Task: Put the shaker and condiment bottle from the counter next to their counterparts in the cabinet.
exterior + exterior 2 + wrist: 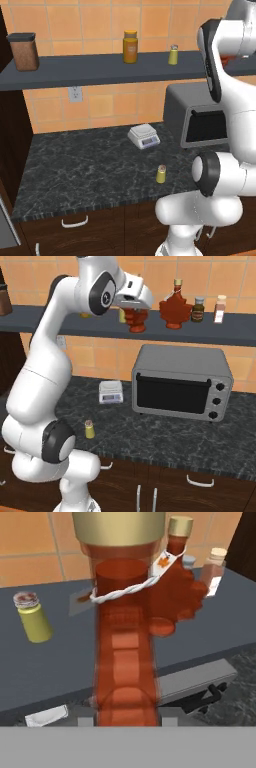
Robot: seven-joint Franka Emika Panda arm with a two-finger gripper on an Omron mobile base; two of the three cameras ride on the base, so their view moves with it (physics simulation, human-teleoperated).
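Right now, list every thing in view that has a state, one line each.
Gripper: shut on the held maple-leaf bottle.
Held maple-leaf bottle: corked, at the shelf.
Matching maple-leaf bottle: upright on the shelf, corked.
Shelf shaker: upright, capped.
Counter shaker: upright on the counter, untouched.
Toaster oven: door closed.
Amber jar: lid on.
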